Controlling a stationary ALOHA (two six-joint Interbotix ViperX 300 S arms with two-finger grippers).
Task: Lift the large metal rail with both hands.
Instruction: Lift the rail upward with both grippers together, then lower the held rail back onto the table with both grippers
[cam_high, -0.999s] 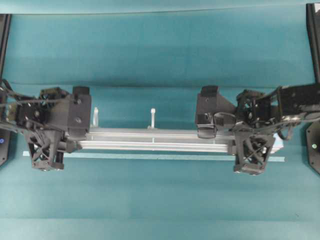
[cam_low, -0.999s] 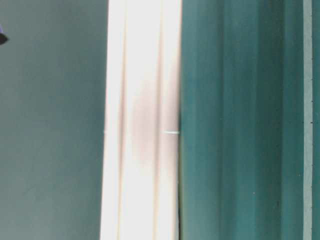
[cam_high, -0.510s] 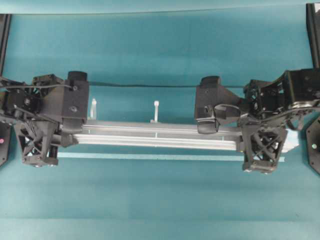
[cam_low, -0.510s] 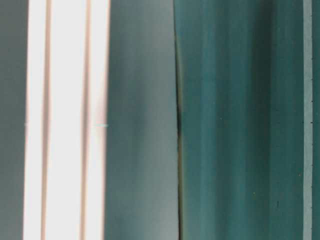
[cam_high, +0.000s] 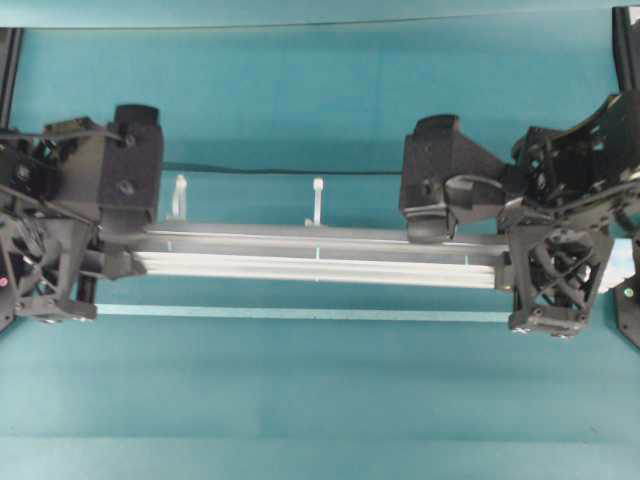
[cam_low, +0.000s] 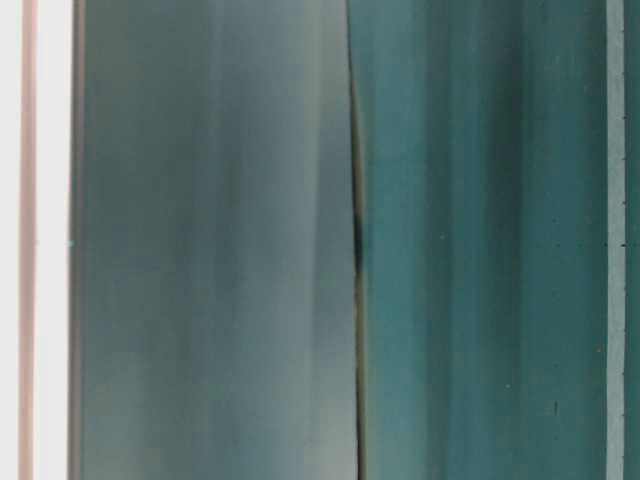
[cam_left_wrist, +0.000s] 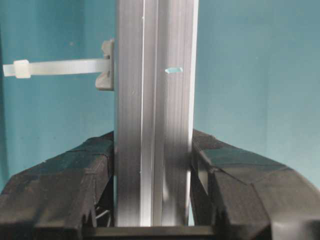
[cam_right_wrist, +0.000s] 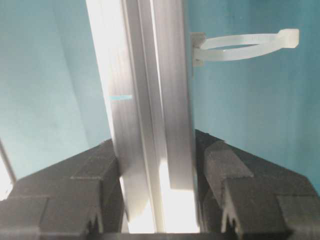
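Overhead: large metal rail (cam_high: 320, 264) clamped between both grippers' fingers (cam_high: 552, 285).

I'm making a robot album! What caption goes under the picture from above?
Two black robot hands, left and right, hold a long silver grooved metal rail above the teal table.

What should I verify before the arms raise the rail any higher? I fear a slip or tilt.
1. Left gripper shut on the large metal rail: ok.
2. Right gripper shut on the rail: ok.
3. Rail level between both grips, overhead: ok.
4. Rail off the teal cloth: ok, seen from table level.
5. Pale strip left on the cloth: ok.
6. Grip firmness: cannot tell.
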